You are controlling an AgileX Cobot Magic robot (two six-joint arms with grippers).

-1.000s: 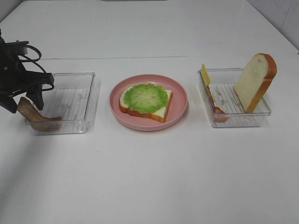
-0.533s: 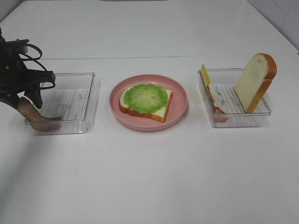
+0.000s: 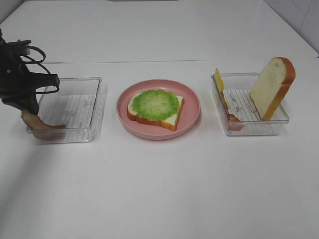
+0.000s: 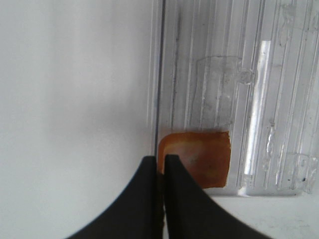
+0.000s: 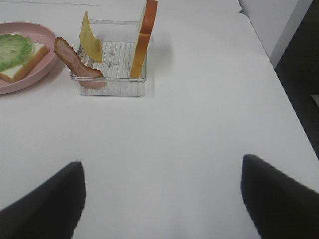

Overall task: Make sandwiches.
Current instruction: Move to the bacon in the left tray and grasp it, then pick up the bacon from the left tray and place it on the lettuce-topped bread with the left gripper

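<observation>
Table: white, and I see everything standing on it in one row across the middle.
Left tray: clear plastic, at the left of the row, well apart from the plate.
Right tray: clear plastic, at the right of the row.
Plate: round and pink, between the two trays.
Left gripper: I see it over the outer wall of the left tray. Its two fingers are pressed almost together, and they pinch the upper end of the bacon strip.
Right gripper: its fingers are spread wide with nothing between them. It hangs over bare table, well apart from the right tray.
Upright bread slice: it stands in the right tray and leans on the far right corner, with the crust to the right.
Flat bread slice: it lies on the plate, so the sandwich has only its bottom part.
Lettuce: green and ruffled, it lies on top of the flat bread slice.
Bacon strip: its lower end rests in the front left corner of the left tray, and its upper end rises over the wall into the left gripper.
Second bacon strip: it leans on the left wall of the right tray, with its lower end in the front left corner.
Cheese: a thin yellow slice, it stands against the left wall of the right tray, just behind the second bacon strip.
</observation>
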